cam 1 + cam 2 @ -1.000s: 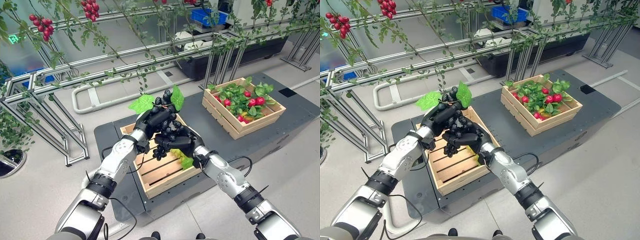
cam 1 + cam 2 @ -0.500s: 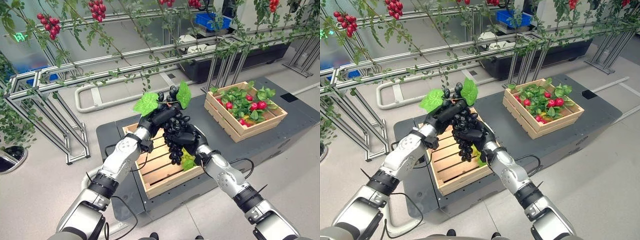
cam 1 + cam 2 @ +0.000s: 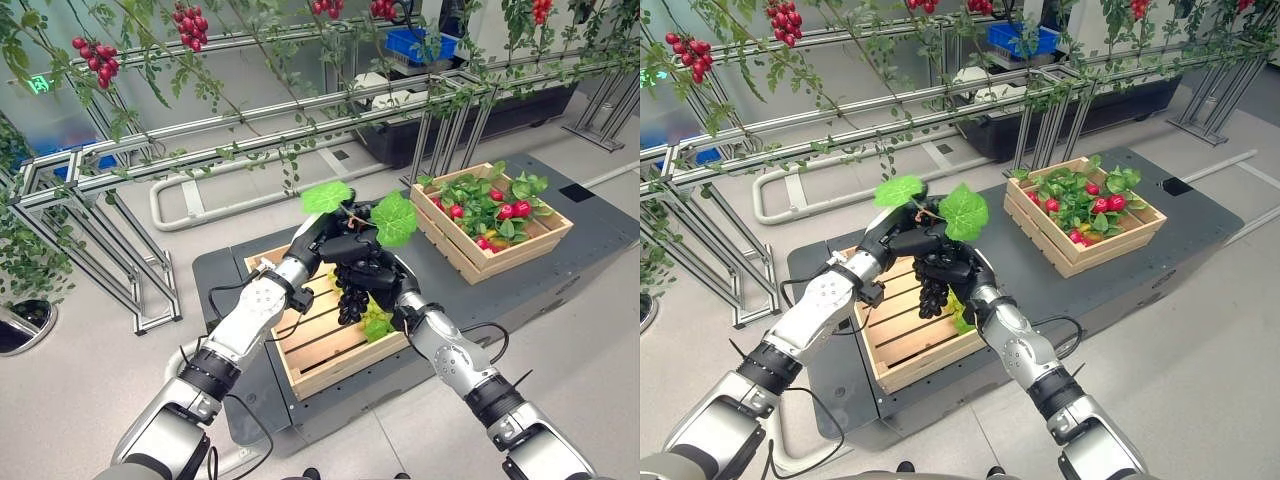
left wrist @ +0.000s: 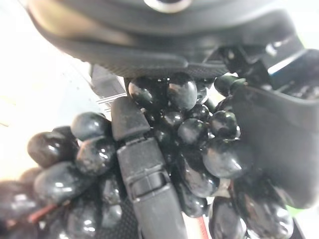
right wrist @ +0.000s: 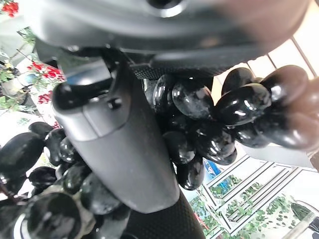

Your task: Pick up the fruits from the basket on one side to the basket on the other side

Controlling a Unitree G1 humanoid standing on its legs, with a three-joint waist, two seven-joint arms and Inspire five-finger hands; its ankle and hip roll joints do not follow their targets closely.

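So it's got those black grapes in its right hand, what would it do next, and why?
Probably carry the black grape bunch rightward toward the far crate of red fruit. Only the right hand grips it, lifted above the near slatted crate.

A dark platform (image 3: pixel 560 262) carries two wooden crates: the near slatted crate (image 3: pixel 325 350) and the far crate (image 3: pixel 470 255) (leafy, red-fruited).

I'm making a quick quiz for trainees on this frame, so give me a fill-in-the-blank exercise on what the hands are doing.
1. The right hand alone holds a bunch of black ____.
2. The bunch hangs above the ____ wooden crate, clear of its slats.
3. The far crate holds green leaves and ____ fruit.
4. Two green ____ top the bunch.

Missing words: grapes; near; red; leaves
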